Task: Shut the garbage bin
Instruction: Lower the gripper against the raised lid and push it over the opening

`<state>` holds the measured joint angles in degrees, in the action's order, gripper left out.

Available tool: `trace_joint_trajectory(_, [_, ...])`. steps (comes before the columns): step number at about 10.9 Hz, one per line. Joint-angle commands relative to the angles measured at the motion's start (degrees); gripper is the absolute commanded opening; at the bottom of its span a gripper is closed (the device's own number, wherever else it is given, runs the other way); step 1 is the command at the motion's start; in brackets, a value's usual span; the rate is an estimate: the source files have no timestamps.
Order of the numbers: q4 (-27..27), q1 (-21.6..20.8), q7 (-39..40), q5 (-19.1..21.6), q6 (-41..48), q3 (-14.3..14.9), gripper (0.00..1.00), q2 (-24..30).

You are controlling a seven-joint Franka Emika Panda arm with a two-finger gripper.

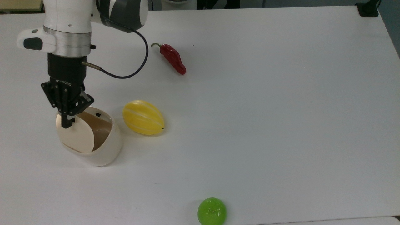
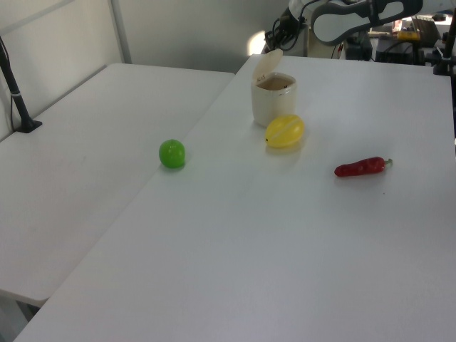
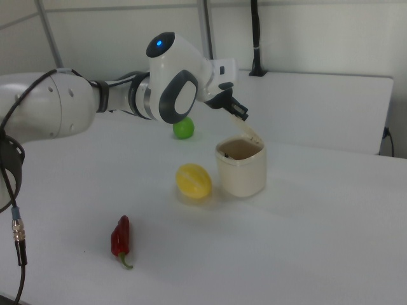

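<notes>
One bin [image 1: 103, 150], melon [image 1: 143, 117], chili [image 1: 172, 58], apparently lime [image 1: 212, 211].

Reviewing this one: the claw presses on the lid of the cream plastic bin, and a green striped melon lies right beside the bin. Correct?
Not quite. The melon beside the cream plastic bin is yellow, as the top view shows. The claw does press on the bin's lid.
</notes>
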<state>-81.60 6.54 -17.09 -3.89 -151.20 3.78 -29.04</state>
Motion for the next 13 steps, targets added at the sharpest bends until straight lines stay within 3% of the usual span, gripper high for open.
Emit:
trace_joint_trajectory(1, [-0.84, -1.35, -0.14, -0.33, 10.99, 0.18, 0.00, 2.32])
trace_joint_trajectory(6, [-0.93, -1.36, -0.05, -0.86, 18.56, 0.35, 0.00, 2.24])
trace_joint_trajectory(13, [-2.24, -1.44, 0.12, -0.77, 18.67, 0.35, 0.00, 1.09])
